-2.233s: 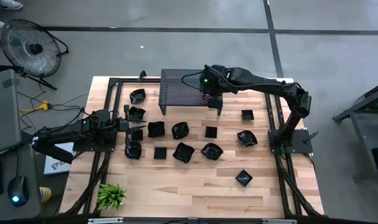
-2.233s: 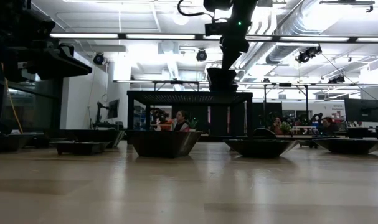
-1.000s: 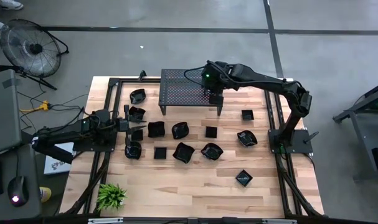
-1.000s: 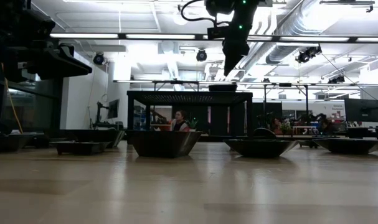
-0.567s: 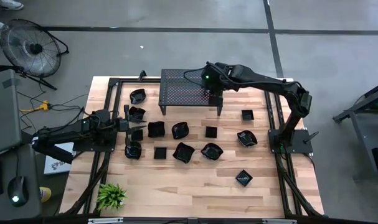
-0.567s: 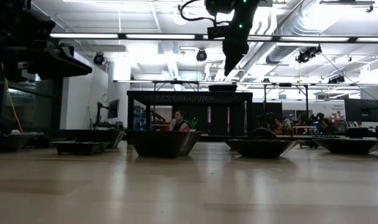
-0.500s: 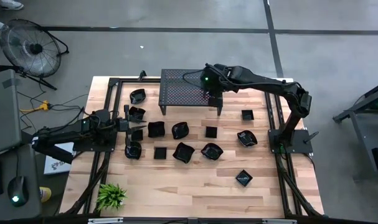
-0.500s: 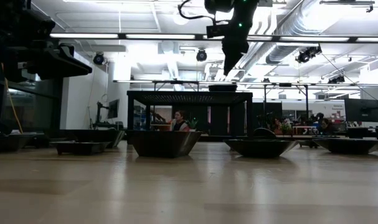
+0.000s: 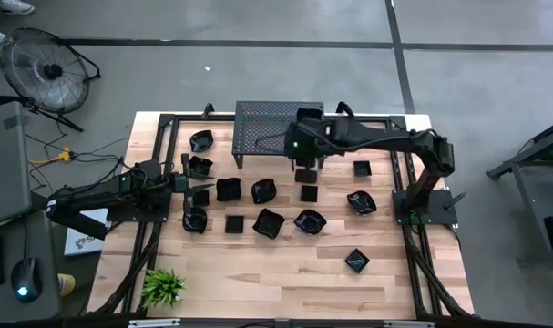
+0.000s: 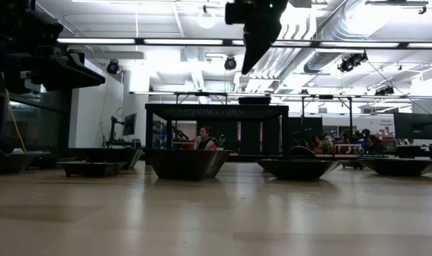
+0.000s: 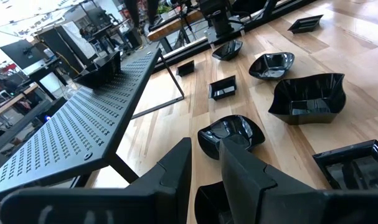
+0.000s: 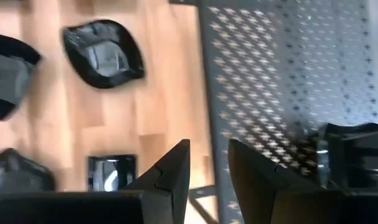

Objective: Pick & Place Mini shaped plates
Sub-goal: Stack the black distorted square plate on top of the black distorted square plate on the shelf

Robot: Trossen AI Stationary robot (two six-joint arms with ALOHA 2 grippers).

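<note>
Several small glossy black plates lie on the wooden table [image 9: 285, 273], among them a lobed one [image 9: 264, 190] and a square one [image 9: 308, 192]. One plate [image 12: 354, 149] sits with its base on the top of the black perforated stand [image 9: 267, 123]; the low view shows it at the stand's right end [image 10: 255, 100]. My right gripper [image 9: 304, 169] hangs open and empty above the stand's near edge, fingers pointing down [image 12: 207, 165]. My left gripper [image 9: 187, 182] waits low at the table's left, open [image 11: 204, 165], with plates around it.
A green plant [image 9: 164, 287] stands at the near left corner. The arms' black frame rails [image 9: 158, 146] run along the left and right sides. Bare wood [image 9: 258, 273] lies toward the near edge. A fan [image 9: 48, 68] and desk items sit off the table to the left.
My right gripper, open and empty, has moved from above the stand's right near corner toward the table's near edge and a little left, keeping its height. The plate on the stand was held in my right gripper before. The left arm has kept still.
</note>
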